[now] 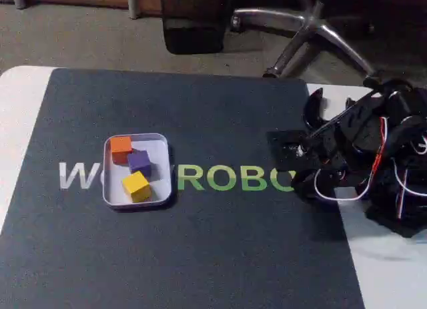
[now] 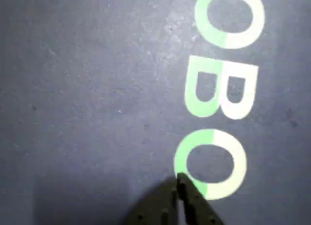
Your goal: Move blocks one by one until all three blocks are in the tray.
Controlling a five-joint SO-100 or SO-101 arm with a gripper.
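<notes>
- Mat (image 1: 200,255) lettering is partly covered by the tray (image 1: 160,145) (long axis toward the camera).
- Orange block (image 1: 121,146), purple block (image 1: 139,162), yellow block (image 1: 136,185) are contained diagonally.
- Gripper (image 2: 179,179) tips are pressed together, nothing held.

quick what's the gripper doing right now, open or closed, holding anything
Gripper: closed, holding nothing, above the mat.

Lots of open mat, one full tray

The dark mat (image 1: 200,255) lies bare all around; the tray (image 1: 160,145), left in the fixed view, is crowded with three blocks (image 1: 138,163).
</notes>
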